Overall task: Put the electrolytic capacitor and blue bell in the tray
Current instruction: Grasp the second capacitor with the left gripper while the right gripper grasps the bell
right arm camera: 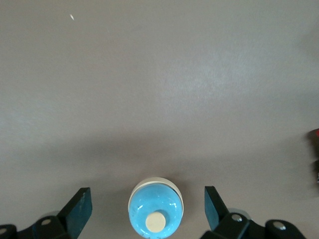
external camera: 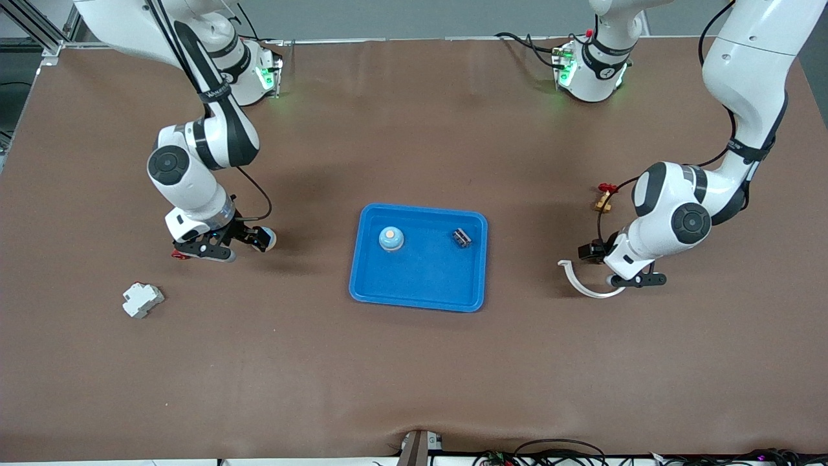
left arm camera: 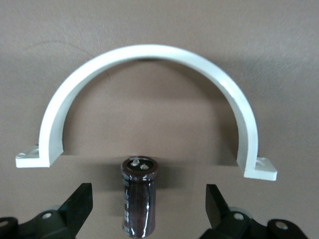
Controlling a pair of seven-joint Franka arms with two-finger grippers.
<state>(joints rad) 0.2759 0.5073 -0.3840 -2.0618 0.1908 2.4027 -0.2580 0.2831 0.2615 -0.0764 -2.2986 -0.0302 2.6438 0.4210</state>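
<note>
White block [external camera: 142,299]: lies alone on the worktop [external camera: 414,375], nearer the front camera than the right tool and well apart from it.
Right tool [right arm camera: 147,191]: low over the worktop at the right arm's end, fingers [right arm camera: 79,204] standing wide apart and clamped on nothing.
Second blue bell [right arm camera: 155,213]: sits upright on the worktop in the gap between the right tool's fingers, touching neither; its cream button faces up.
Tray [external camera: 417,294]: at the middle of the worktop, between the two tools and well apart from both.
Blue bell [external camera: 391,239]: in the tray, at the end toward the right tool.
Electrolytic capacitor [external camera: 461,237]: in the tray, at the end toward the left tool, apart from the bell.
Red-and-brass part [external camera: 605,197]: on the worktop near the left arm.
Left tool [left arm camera: 148,188]: low over the worktop at the left arm's end, fingers [left arm camera: 79,201] spread wide, gripping nothing.
Second capacitor [left arm camera: 139,196]: dark and glossy, centred between the left tool's fingers, clear of both.
White half-ring clamp [left arm camera: 149,55]: flat on the worktop just ahead of the left tool's fingertips, arching around the second capacitor's end.
</note>
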